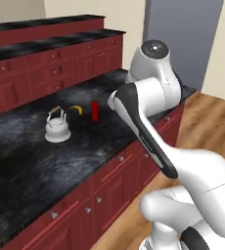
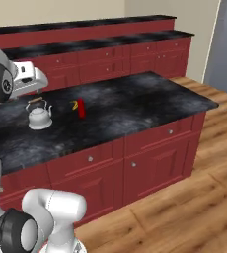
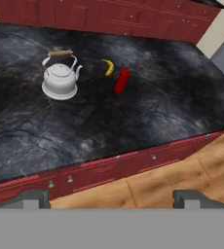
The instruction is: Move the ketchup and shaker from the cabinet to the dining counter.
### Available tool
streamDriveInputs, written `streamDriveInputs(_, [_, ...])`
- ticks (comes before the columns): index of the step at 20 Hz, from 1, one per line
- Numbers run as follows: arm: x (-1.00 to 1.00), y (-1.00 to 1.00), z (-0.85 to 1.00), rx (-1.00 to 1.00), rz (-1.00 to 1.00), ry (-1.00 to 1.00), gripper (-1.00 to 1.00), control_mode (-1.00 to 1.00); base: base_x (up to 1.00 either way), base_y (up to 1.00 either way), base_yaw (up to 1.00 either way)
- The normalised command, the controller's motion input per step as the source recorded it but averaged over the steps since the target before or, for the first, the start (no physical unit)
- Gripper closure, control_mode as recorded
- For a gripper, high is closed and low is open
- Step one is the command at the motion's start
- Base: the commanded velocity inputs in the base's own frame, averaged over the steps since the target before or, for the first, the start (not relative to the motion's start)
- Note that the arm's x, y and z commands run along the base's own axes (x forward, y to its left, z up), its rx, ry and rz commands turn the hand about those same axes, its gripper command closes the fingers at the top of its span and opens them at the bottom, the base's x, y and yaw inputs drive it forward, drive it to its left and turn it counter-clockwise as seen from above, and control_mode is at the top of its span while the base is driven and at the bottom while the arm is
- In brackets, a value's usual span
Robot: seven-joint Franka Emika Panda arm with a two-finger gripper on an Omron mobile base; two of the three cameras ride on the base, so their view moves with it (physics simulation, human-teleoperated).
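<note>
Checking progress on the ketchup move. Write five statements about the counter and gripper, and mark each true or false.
1. The ketchup stands upright on the dining counter. True.
2. The kettle lies tipped on its side. False: it sits upright, handle on top.
3. The banana lies beside the ketchup, between it and the kettle. True.
4. The gripper is shut on the ketchup. False: its jaws stand wide open with nothing between them, well away from the bottle.
5. The shaker stands next to the kettle. False: the things on the counter are the kettle, banana and ketchup.
</note>
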Motion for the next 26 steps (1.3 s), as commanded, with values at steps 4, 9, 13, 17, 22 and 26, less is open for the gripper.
streamDriveInputs(4, [0.0, 0.0, 0.0, 0.0, 0.0, 0.0, -1.0, 1.0, -0.1, 0.0, -0.87])
streamDriveInputs(9, [0.0, 0.0, 0.0, 0.0, 0.0, 0.0, -1.0, 1.0, 0.0, 0.0, -0.99])
streamDriveInputs(13, [0.0, 0.0, 0.0, 0.0, 0.0, 0.0, -1.0, 1.0, 0.0, 0.0, -0.98])
streamDriveInputs(17, [0.0, 0.0, 0.0, 0.0, 0.0, 0.0, -1.0, 1.0, -0.02, 0.0, -0.93])
streamDriveInputs(22, [0.0, 0.0, 0.0, 0.0, 0.0, 0.0, -1.0, 1.0, -0.22, 0.0, -0.86])
streamDriveInputs(26, [0.0, 0.0, 0.0, 0.0, 0.0, 0.0, -1.0, 1.0, -0.38, 0.0, -0.79])
